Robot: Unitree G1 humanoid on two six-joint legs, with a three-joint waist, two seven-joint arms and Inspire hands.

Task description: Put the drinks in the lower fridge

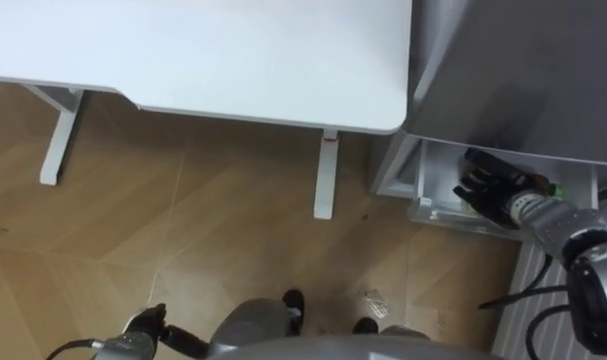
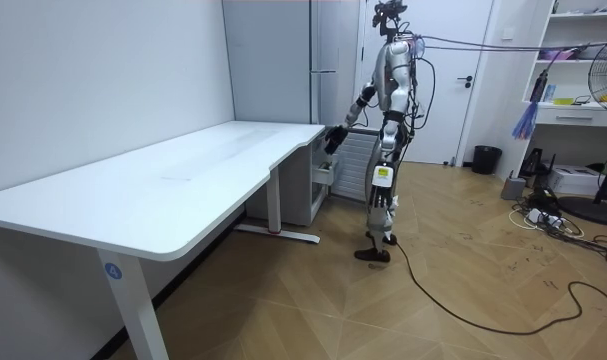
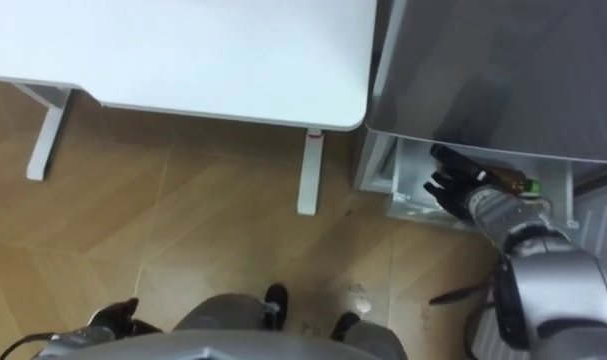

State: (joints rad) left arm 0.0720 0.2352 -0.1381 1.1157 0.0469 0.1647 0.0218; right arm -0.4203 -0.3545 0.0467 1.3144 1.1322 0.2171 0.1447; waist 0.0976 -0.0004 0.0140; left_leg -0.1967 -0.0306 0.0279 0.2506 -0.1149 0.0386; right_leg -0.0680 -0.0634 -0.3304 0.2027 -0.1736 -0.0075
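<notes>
Herringbone wood floor (image 1: 183, 230) runs under one white desk (image 1: 233, 60) with a smooth top and rounded corners. Just beside the desk stands one tall grey fridge (image 1: 523, 70). Its lower compartment (image 1: 423, 188) is open, a pale, white-walled box. One drink (image 3: 518, 184), an amber bottle with a green end, lies on its side inside. The right hand (image 3: 453, 182) reaches in, loosely spread and gripping nothing, with the bottle just beside its wrist. The left hand (image 1: 148, 322) hangs low, and it grips nothing.

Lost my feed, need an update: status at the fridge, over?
Right hand open, inside lower fridge drawer. Bottle lying in drawer beside the wrist. Left hand low at side. Desk left of drawer, off the arm's path.
</notes>
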